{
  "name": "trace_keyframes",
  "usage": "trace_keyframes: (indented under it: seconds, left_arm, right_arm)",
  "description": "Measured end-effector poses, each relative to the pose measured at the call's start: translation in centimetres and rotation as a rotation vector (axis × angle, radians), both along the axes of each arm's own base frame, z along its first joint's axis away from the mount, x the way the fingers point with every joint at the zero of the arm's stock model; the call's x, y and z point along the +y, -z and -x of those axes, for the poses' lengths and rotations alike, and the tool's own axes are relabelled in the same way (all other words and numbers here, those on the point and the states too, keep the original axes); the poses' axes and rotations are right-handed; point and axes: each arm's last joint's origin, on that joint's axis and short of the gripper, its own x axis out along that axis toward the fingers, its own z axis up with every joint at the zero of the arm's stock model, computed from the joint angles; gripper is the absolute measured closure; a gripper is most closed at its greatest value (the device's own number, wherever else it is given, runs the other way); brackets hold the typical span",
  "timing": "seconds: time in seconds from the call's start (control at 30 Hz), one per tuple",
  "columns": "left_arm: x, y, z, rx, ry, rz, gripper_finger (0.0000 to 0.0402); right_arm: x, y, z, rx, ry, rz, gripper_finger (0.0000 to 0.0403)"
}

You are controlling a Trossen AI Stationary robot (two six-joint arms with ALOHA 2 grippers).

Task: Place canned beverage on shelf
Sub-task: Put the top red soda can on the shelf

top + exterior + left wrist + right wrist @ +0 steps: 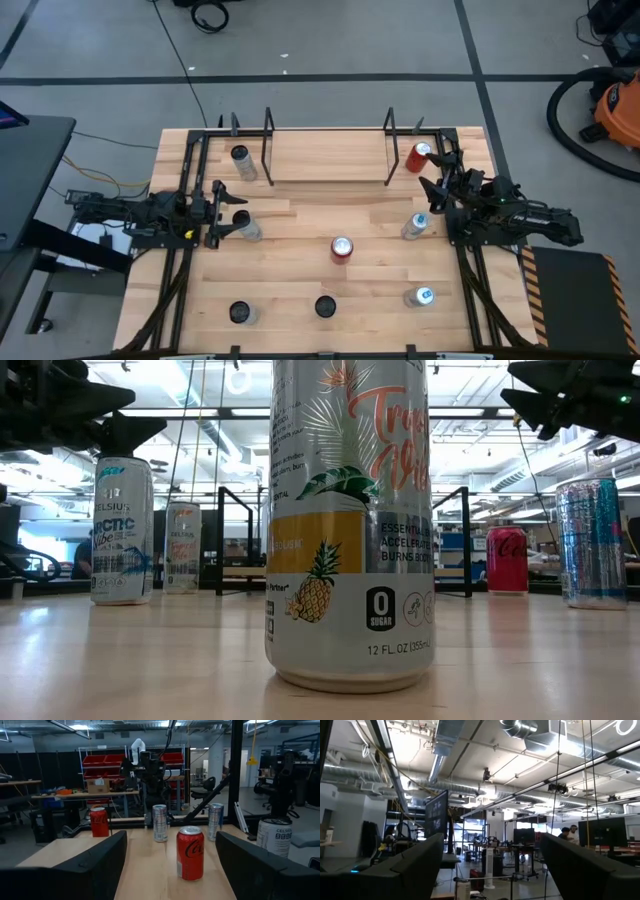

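The right gripper [432,183] hovers with its fingers spread, empty, just beside a red can [418,157] that stands on the table [300,240] outside the shelf [330,160], next to its right end frame. The left gripper [222,212] waits open by a silver can [246,226].

Upper right of the high view, an orange vacuum [612,105] sits on the grey floor. Top centre, a coiled black cable [210,14]. Lower right, a hazard-striped panel [565,290]. Left wrist view, upper left: red storage bins [102,767].
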Motion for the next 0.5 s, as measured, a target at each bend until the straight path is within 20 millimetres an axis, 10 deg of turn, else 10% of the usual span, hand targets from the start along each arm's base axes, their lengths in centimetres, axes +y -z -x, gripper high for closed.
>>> trace_keyframes:
  seconds: [0.5]
  left_arm:
    - [0.0, 0.01, 0.0, 0.001, 0.0, -0.001, 0.0095]
  right_arm:
    - [0.04, -0.32, 0.2, -0.038, 0.002, 0.008, 0.0063]
